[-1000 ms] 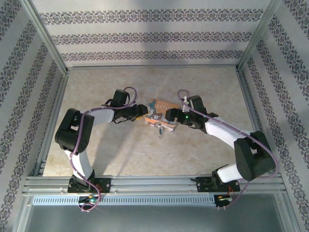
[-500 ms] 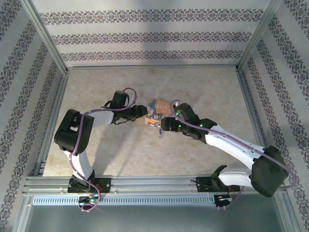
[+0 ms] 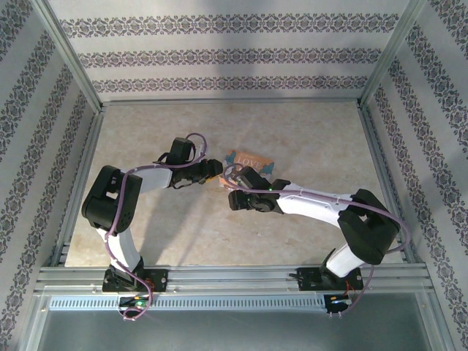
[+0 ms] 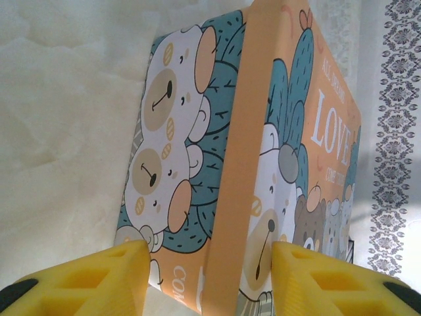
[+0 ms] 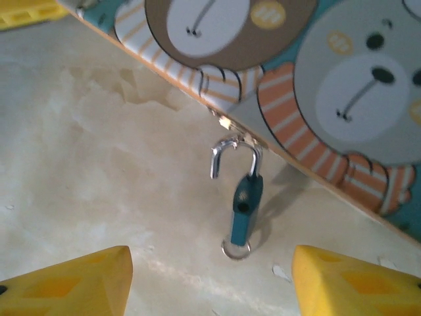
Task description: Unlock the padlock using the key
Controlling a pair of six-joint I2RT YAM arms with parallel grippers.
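Observation:
An orange box point(image 4: 289, 138) printed with cartoon bears and "LOVE" stands tilted, and my left gripper point(image 4: 209, 250) is shut on its near corner, one yellow finger point(image 4: 112, 276) on each face. From the box's clasp hangs a small teal padlock point(image 5: 248, 192) whose silver shackle point(image 5: 230, 150) is open at one end. A teal piece with a silver ring point(image 5: 235, 250) sticks out of its lower end and looks like the key. My right gripper point(image 5: 210, 258) is open, low over the table, short of the padlock with a finger on each side. In the top view the box point(image 3: 252, 159) lies between both arms.
The tabletop point(image 3: 183, 227) is pale marbled stone, fenced by metal rails point(image 3: 219, 276) and patterned walls. My right arm point(image 3: 314, 205) stretches leftward across the middle. A white fleck point(image 5: 279, 270) lies on the table near the right finger.
My right arm has swung left and now covers the padlock in the top view, and its jaws have narrowed. The left gripper and box have hardly moved.

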